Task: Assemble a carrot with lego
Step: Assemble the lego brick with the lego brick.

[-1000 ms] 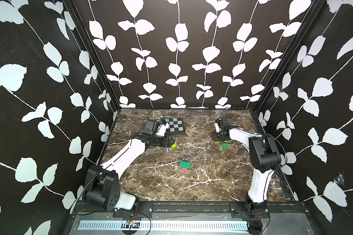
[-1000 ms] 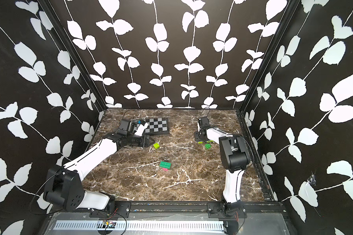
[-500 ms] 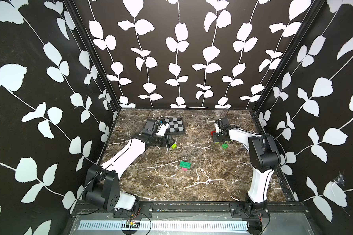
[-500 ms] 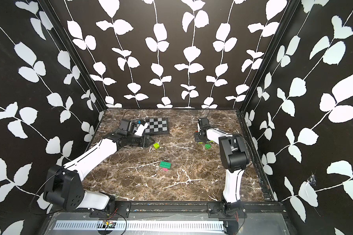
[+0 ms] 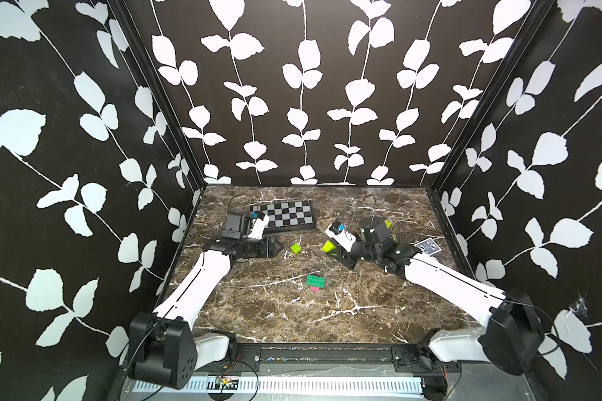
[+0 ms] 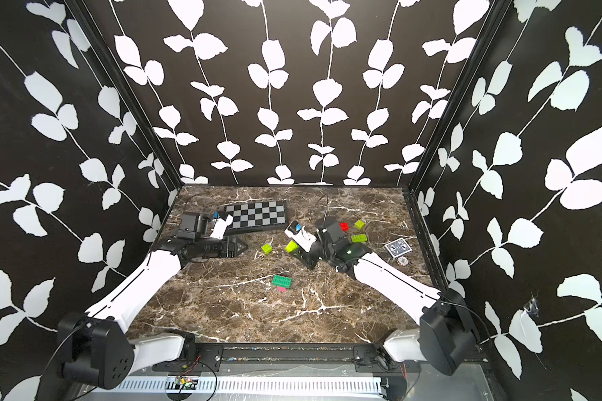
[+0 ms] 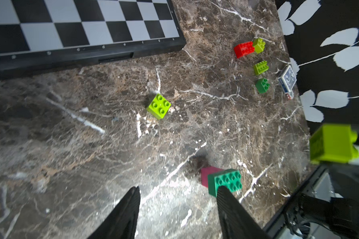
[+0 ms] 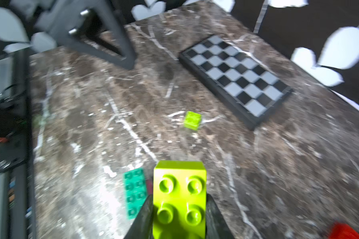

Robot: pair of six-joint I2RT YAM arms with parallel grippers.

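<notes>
Clamping a lime brick (image 8: pixel 179 182) in the air, the right gripper (image 8: pixel 179 199) hangs just wallward of the green brick (image 5: pixel 316 281), which sits on a pink brick (image 5: pixel 315 289), long axis across the bench (image 5: pixel 362 312). The left gripper (image 7: pixel 178 189), open and empty, looks farther off.

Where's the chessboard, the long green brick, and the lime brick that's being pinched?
chessboard (image 5: pixel 285 215): in a top view, middle of its chequered playing surface.
long green brick (image 7: pixel 226 182): left wrist view, on its studded top face.
pinched lime brick (image 8: pixel 179 198): right wrist view, centre of its studded face, between the four studs.
</notes>
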